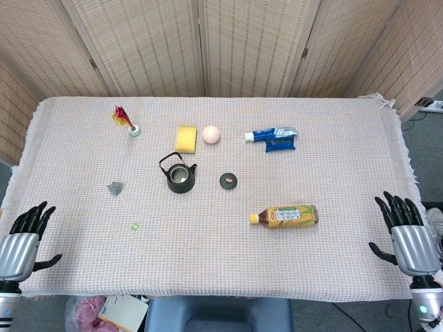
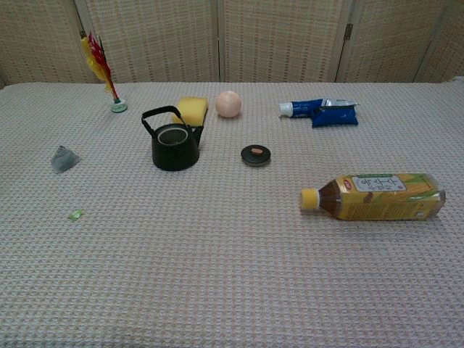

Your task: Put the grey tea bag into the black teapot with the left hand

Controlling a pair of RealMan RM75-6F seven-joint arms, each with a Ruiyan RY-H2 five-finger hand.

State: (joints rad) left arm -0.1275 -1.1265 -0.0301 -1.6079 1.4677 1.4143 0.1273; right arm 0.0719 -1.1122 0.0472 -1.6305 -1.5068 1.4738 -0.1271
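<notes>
Left hand (image 1: 21, 243) and right hand (image 1: 408, 235) spread, holding nothing, grey tea bag (image 1: 115, 187) standing up like a small pyramid, orientation unclear, left of lidless black teapot (image 1: 179, 175).

A coarse, matt, pale woven cloth (image 1: 311, 263) covers the worktop. At centre, the black teapot (image 2: 175, 147) looks like dull cast metal with a thin wire handle. Left of it, the grey tea bag (image 2: 64, 158) is soft, matt gauze. The yellow bottle (image 2: 377, 196) at lower right is glossy clear plastic. Behind, the yellow sponge (image 2: 191, 110) looks porous and matt.
</notes>
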